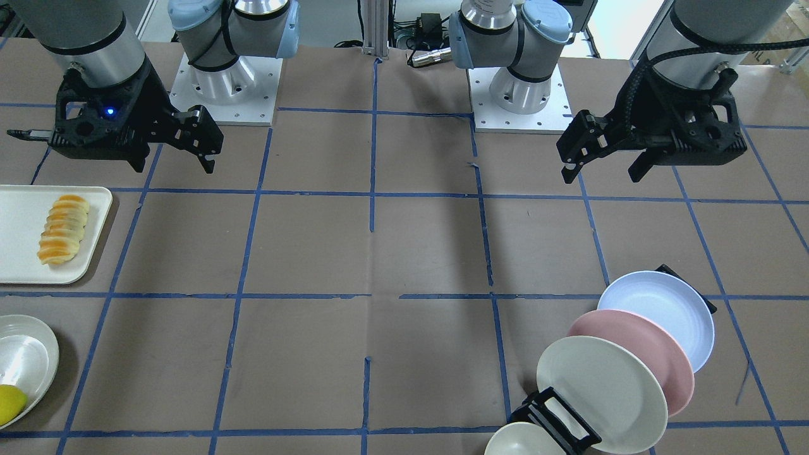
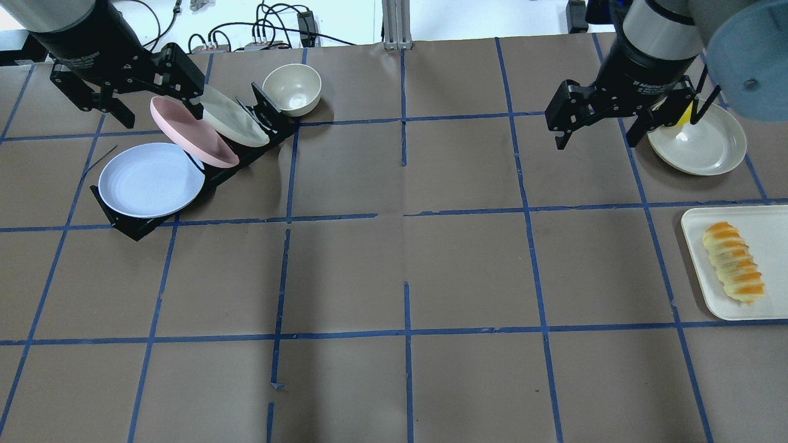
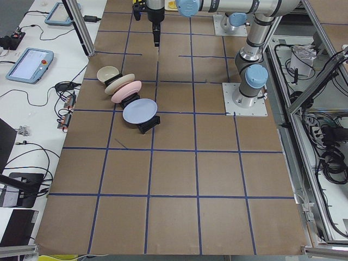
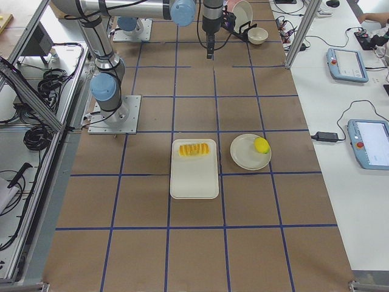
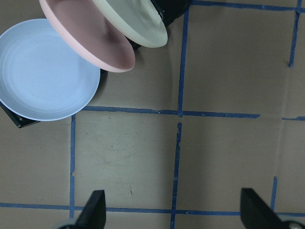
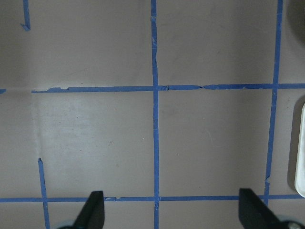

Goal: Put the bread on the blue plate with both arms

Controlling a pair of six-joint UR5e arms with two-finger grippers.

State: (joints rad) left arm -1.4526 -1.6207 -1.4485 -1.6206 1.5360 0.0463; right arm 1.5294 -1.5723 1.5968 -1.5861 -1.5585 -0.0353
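The bread (image 1: 63, 229) (image 2: 734, 263), a ridged cream loaf with orange stripes, lies on a white tray (image 1: 19, 268) (image 2: 769, 234) at the table's right end. The blue plate (image 1: 663, 309) (image 2: 151, 179) (image 5: 45, 69) leans in a black rack (image 2: 132, 224) at the far left. My left gripper (image 1: 602, 177) (image 2: 157, 104) (image 5: 174, 210) hangs open and empty over bare table beside the rack. My right gripper (image 1: 172, 167) (image 2: 597, 138) (image 6: 171, 210) hangs open and empty over bare table, away from the tray.
The rack also holds a pink plate (image 2: 194, 132) and a cream plate (image 2: 234, 120). A cream bowl (image 2: 292, 89) stands beside it. A cream plate (image 2: 695, 138) with a yellow lemon (image 1: 11, 404) sits beyond the tray.
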